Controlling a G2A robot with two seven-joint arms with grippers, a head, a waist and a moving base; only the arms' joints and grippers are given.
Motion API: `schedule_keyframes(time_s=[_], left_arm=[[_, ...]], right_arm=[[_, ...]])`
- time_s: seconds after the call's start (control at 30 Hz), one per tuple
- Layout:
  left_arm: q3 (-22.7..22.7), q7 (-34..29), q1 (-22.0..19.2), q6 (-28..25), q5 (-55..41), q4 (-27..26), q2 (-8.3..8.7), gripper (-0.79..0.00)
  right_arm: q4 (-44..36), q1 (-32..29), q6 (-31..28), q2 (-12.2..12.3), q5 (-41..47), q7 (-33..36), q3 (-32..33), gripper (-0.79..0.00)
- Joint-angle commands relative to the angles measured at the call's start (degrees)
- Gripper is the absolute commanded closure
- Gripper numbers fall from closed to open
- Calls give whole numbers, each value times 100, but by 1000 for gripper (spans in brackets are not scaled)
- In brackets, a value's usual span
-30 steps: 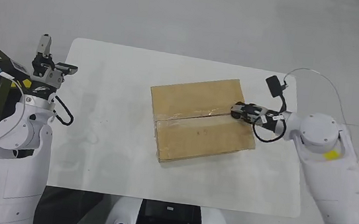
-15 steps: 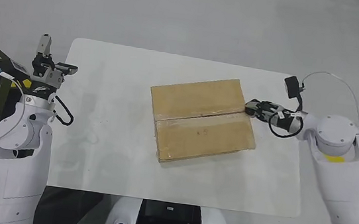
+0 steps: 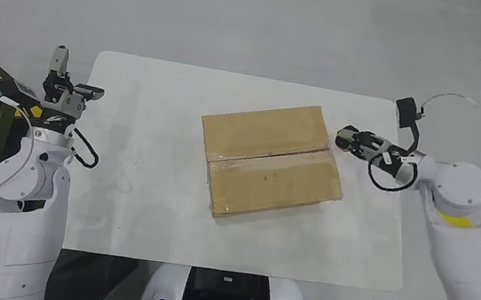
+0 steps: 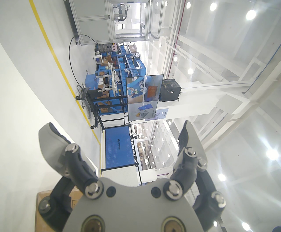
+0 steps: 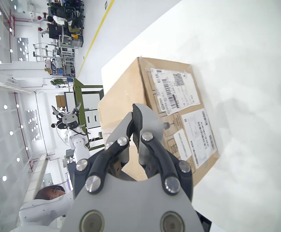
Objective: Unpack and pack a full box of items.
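1. Top view: brown rectangular cardboard box [image 3: 270,161], flaps closed. It lies on the white table [image 3: 154,122], straight ahead of the right gripper [image 3: 346,139] and just beside its tips, not touching.
2. Right gripper, right wrist view [image 5: 135,109]: fingers pressed together, nothing between them. They are aimed at the box's near end face, level with its upper edge.
3. Left gripper [image 3: 57,62]: well apart from the box, by the table's far corner. It is tilted up toward the ceiling, fingers spread wide and empty.
4. Tape strip [image 3: 266,157]: runs along the centre seam and meets the end nearest the right gripper.
5. Paper labels [image 5: 175,92]: stuck on that end face.
6. Handling, judged:
   - Stiff board, and probably heavy if it is full.
   - The body is too wide for one gripper to span.
   - The faces are smooth, and the tape is likely slick.
   - The best hold is a flap edge at the seam, once the tape is parted.
   - To shift the box, push it or press on opposite ends.
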Motion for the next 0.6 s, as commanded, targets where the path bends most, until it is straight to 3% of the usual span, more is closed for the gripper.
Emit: schedule_keyframes(time_s=[0.0,0.33,0.57], left_arm=[[0,0,0,0,0,0,0,-785],[0,0,0,0,0,0,0,-785],[0,0,0,0,0,0,0,-785]], right_arm=[[-130,33,39,-2,-93,66,-115,0],[-55,633,223,-118,-286,207,-1031,0],[-49,652,223,-123,-290,213,-1062,0]])
